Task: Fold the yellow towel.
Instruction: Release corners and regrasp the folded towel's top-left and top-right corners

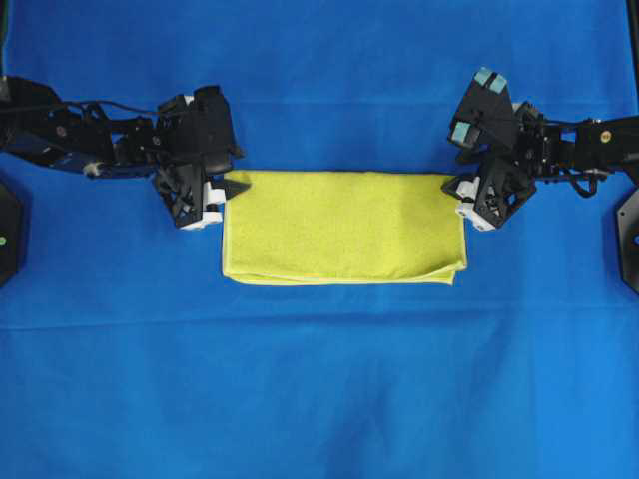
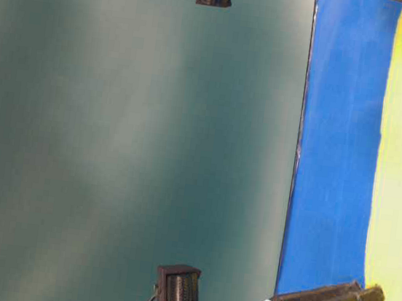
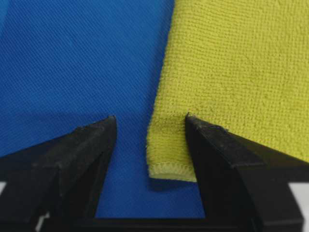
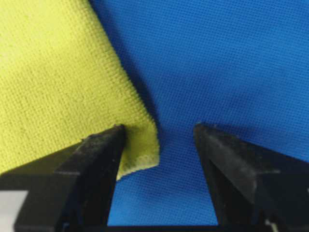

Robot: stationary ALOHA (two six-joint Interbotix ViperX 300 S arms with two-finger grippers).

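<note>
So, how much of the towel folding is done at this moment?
Done: the towel already lies folded once, a wide rectangle with doubled edges along its near side. In hand: the left gripper and right gripper sit open at its two far corners; each wrist view shows a corner between the fingers, not pinched. Left: closing on the corners and making any further fold.

No lettering, label, brand mark or numeral can be read in any view — none is shown on any surface.

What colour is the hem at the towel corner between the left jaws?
Paler yellow than the yellow towel itself; the left wrist view shows it best.
</note>
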